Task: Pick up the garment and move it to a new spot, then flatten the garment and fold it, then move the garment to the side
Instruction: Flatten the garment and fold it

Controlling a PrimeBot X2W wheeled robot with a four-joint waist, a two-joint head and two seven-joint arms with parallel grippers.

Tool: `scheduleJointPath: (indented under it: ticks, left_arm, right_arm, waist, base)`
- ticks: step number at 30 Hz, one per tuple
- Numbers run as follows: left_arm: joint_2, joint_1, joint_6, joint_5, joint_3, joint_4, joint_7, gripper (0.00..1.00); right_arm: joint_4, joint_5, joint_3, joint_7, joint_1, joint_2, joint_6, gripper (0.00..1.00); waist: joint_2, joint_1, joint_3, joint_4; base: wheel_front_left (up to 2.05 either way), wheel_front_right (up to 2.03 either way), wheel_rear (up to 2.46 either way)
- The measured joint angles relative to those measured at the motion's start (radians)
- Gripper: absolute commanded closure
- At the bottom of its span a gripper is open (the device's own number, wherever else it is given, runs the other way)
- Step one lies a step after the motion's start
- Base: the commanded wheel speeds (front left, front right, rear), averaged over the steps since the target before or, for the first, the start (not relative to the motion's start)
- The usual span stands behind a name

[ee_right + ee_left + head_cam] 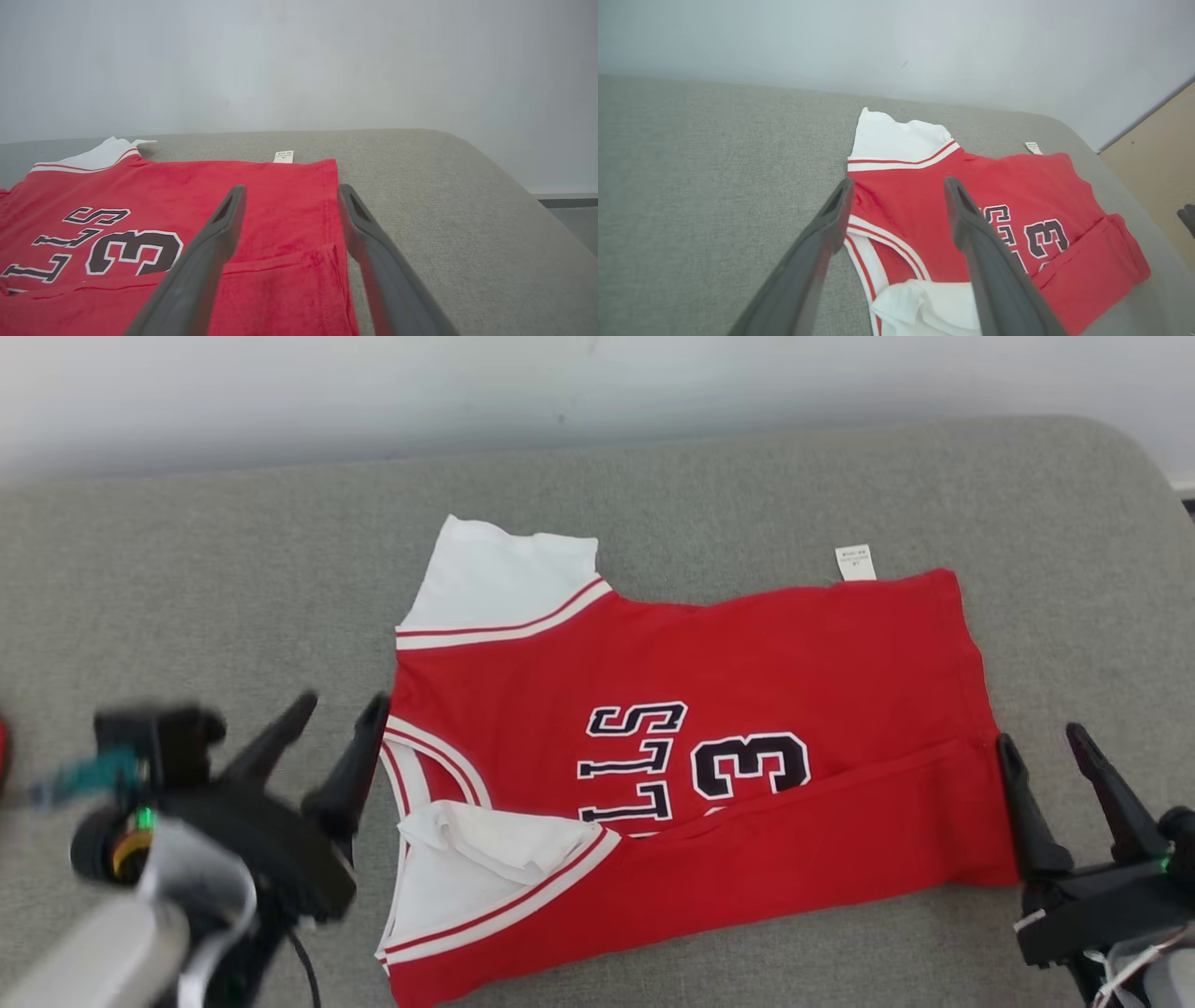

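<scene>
A red short-sleeved jersey with white sleeves, red-and-white trim and black "3" and letters outlined in white [709, 663] is lying flat near the middle of a grey fabric-covered cushion [187, 579], its neckline pointing toward the cushion's left edge and its hem toward the right edge. The jersey's near long side is lying folded over toward its middle as a red band [840, 831], covering the lower part of the lettering, and the near white sleeve [495, 845] is sitting rumpled on top. The far white sleeve [504, 579] is spreading toward the cushion's back edge, where a small white label [855, 563] is sticking out. The left end effector [344, 702] is hovering with its fingers spread at the neckline [899, 182], gripping nothing. The right end effector [1038, 735] is likewise standing spread and empty, straddling the hem at the folded band's end [290, 187]. Whether either fingertip is touching cloth is unclear.
</scene>
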Motion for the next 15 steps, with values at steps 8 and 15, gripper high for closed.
scheduleJointPath:
  ticks: [8, 15]
  left_arm:
    - [-0.015, -0.461, -0.157, -0.095, -0.025, 0.283, 0.340, 0.00]
    - [-0.050, -0.715, -0.232, -0.045, -0.102, 0.530, 0.497, 0.00]
  right_arm:
    - [-0.005, -0.025, 0.035, 0.000, -0.092, 0.012, 0.000, 0.00]
    - [0.008, -0.037, 0.063, 0.000, -0.169, 0.043, 0.000, 0.00]
  waist:
    - [0.0000, 0.0002, 0.092, -0.040]
    - [0.0002, 0.0002, 0.178, -0.084]
  base:
    - [0.00, 0.00, 0.00]
    - [0.00, 0.00, 0.00]
